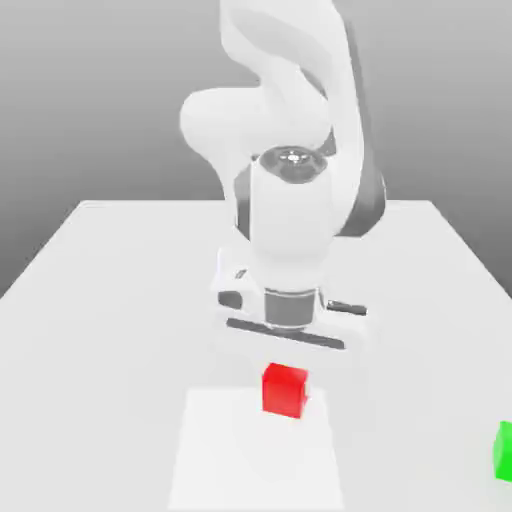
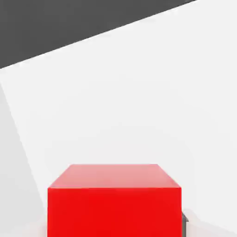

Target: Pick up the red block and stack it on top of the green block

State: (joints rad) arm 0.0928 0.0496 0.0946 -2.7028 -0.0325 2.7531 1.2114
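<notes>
On the white tabletop (image 1: 110, 330), nearest, one green block (image 1: 504, 452) is sitting at the exterior view's right edge, partly cut off. Farther back, one pincer (image 1: 287, 388) is clenching one red block (image 1: 284, 391), closed to the block's width. The red block is showing bright, flat faces, near the pale square's (image 1: 257, 455) far edge.

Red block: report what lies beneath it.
In the exterior view, the red block is low beneath the gripper, by the white patch's far edge. Its underside is hidden, so contact below can't be confirmed.
</notes>
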